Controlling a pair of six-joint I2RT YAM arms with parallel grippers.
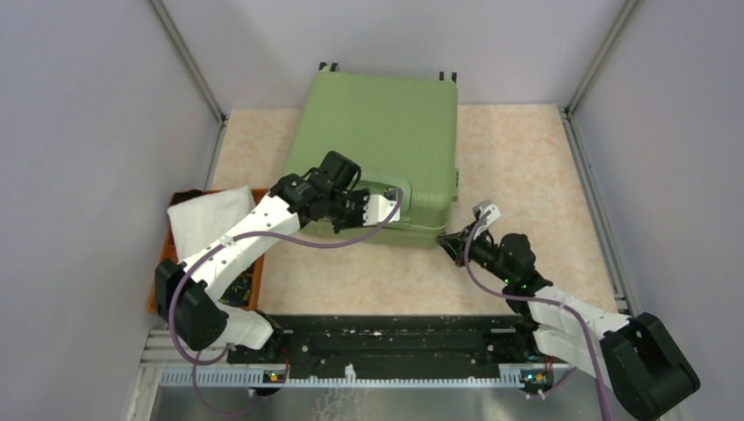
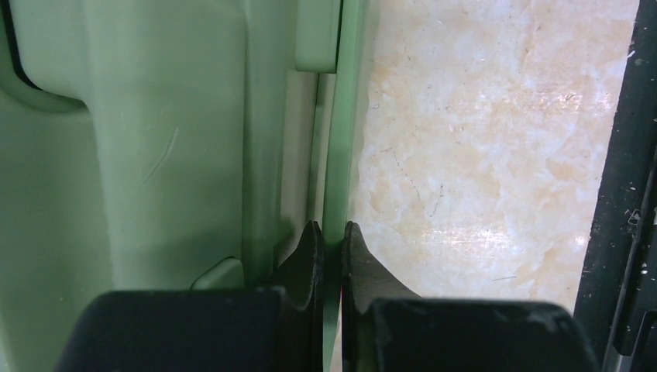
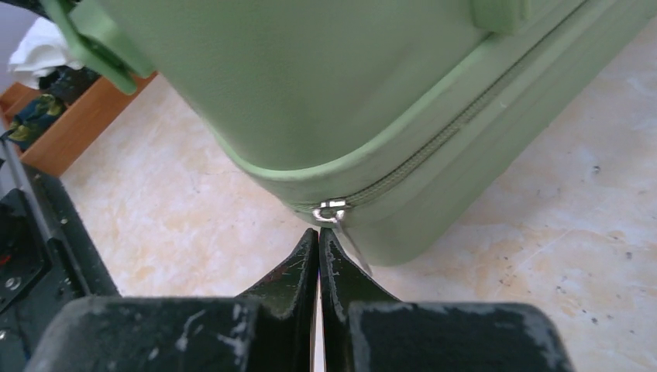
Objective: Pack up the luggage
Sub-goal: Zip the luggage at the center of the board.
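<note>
The luggage (image 1: 382,132), a light-green ribbed suitcase, lies flat and closed at the back middle of the table. My left gripper (image 1: 386,205) is at its near edge. In the left wrist view its jaws (image 2: 331,229) are shut on a thin green rim of the luggage (image 2: 345,116) that runs up between them. My right gripper (image 1: 446,242) is at the near right corner of the case. Its jaws (image 3: 319,232) are shut with nothing between them. The silver zipper pull (image 3: 346,235) hangs from the slider (image 3: 330,209) just right of the fingertips, outside them.
An orange-brown bin (image 1: 260,263) stands at the left with a white cloth (image 1: 206,217) on top and dark items under it; it also shows in the right wrist view (image 3: 77,128). A black rail (image 1: 395,338) runs along the near edge. Grey walls enclose the table.
</note>
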